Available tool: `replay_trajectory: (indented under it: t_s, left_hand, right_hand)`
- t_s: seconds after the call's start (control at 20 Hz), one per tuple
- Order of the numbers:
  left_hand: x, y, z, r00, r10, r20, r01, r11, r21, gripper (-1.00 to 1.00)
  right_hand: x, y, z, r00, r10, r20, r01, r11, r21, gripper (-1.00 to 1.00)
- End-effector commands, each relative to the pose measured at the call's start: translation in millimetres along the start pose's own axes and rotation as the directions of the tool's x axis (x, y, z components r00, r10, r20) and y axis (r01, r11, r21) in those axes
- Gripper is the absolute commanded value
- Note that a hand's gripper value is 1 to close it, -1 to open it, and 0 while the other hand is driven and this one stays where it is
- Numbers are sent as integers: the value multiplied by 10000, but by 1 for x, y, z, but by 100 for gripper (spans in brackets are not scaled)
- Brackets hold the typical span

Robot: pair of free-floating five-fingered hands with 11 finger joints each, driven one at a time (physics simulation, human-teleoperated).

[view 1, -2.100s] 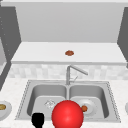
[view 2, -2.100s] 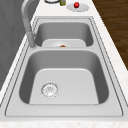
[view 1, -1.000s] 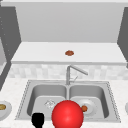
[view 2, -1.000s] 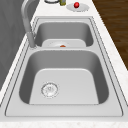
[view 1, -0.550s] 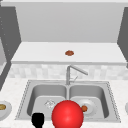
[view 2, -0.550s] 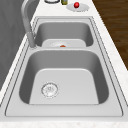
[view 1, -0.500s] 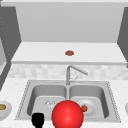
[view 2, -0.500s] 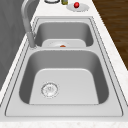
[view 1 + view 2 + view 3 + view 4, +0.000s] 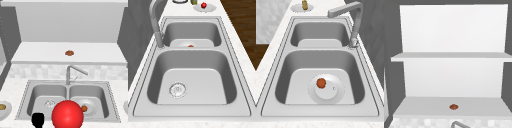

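A black hand (image 9: 38, 120) shows at the bottom edge of the front view, just in front of the left basin of a stainless steel double-basin sink (image 9: 27, 86). It is on the picture's left, so it is the left hand. Its lower part is cut off by the frame, and it reads as a dark blob, so it is not possible to tell whether its fingers are straight or curled, or whether it touches anything.

Just right of the hand, a large glossy red ball (image 9: 67, 115) hangs in front of the sink's middle divider. It covers the near wall of both basins and part of a round white plate (image 9: 92, 106) lying in the right basin. Whether the ball rests on anything cannot be told.

On that plate sits a small orange-red round item (image 9: 84, 108), half tucked behind the ball; it is too small to identify. In the left basin is a round metal drain (image 9: 49, 103).

Behind the sink's divider rises a grey angular metal faucet (image 9: 72, 72), its spout pointing right.

Left of the sink, a white plate (image 9: 4, 110) holding something brownish is cut off by the frame edge. Right of the sink, a pale dish (image 9: 125, 107) is also cut off.

Above the sink, on a white shelf (image 9: 37, 53), lies a small brown-orange disc (image 9: 69, 53).

No writing or labels can be read anywhere.
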Motion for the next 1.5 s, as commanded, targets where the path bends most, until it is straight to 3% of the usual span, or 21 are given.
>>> replay_trajectory:
  t_s: [0.0,0.25,0.5,0.8,1.35,1.4,1.45]
  left_hand:
    - [0,0,0,10000,0,0,0,10000,0,0]
    - [0,0,0,10000,0,0,0,10000,0,0]
    - [0,0,0,10000,0,0,0,10000,0,0]
    - [0,0,0,10000,0,0,0,10000,0,0]
    - [0,0,0,10000,0,0,0,10000,0,0]
    - [0,0,0,10000,0,0,0,10000,0,0]
    - [0,0,0,10000,0,0,0,10000,0,0]
  right_hand:
    - [-2,1,0,9994,-265,-220,266,9996,61,100]
    - [0,1,-1,9997,-179,-175,180,9998,38,100]
    - [8,-1,-4,9990,340,-288,-336,9993,166,100]
    - [22,4,-14,9977,451,-511,-439,9987,243,100]
    - [21,1,-17,9973,475,-551,-451,9980,440,100]
    - [21,1,-17,9977,415,-544,-395,9985,373,-100]
    - [21,1,-17,9975,319,-624,-287,9983,507,-100]
